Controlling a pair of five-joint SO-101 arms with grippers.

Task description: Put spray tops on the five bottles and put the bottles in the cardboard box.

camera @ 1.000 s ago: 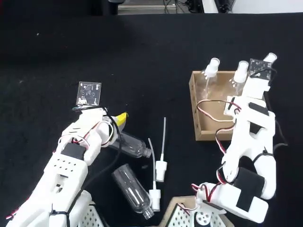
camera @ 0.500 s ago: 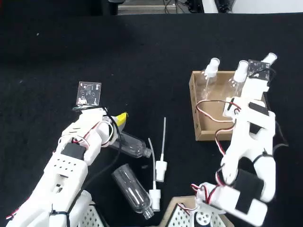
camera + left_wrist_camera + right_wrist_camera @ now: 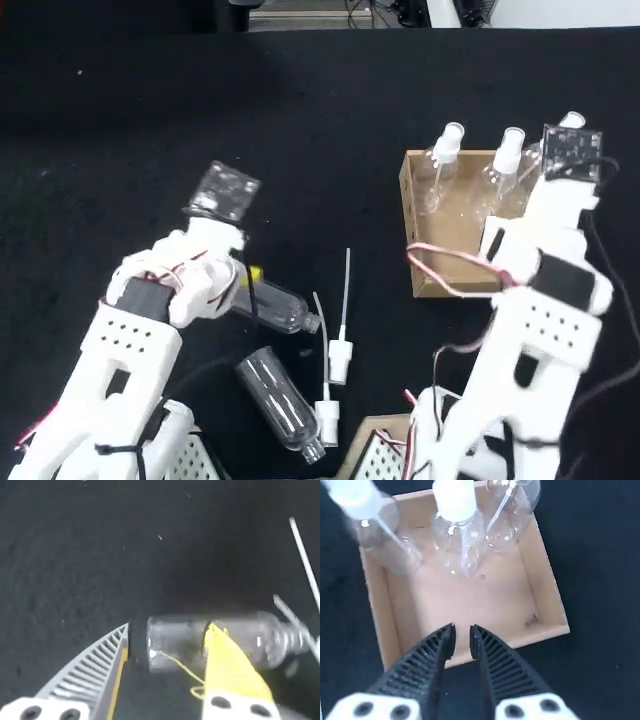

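A clear capless bottle [image 3: 180, 640] lies on the black table, seen in the high view as the bottle [image 3: 278, 306] by the left arm. My left gripper [image 3: 167, 626] is open just above it, the grey finger [image 3: 107, 652] beyond its base and the yellow finger [image 3: 225, 655] over its middle. A second capless bottle [image 3: 282, 402] lies nearer the front. Two loose spray tops [image 3: 340, 352] [image 3: 326, 410] lie beside them. The cardboard box [image 3: 412, 230] holds three capped bottles [image 3: 387, 545] [image 3: 457, 540] [image 3: 512, 500]. My right gripper [image 3: 461, 629] hangs shut above the box's near wall.
The right arm [image 3: 545, 300] stretches over the box's right side. A sprayer's thin dip tube [image 3: 305, 555] lies just past the bottle's neck. Open black table spreads behind the box and to the far left.
The left arm has turned and drawn its fingers slightly back over the lying bottle. The right arm has lifted and shifted right, away from the bottles in the box.
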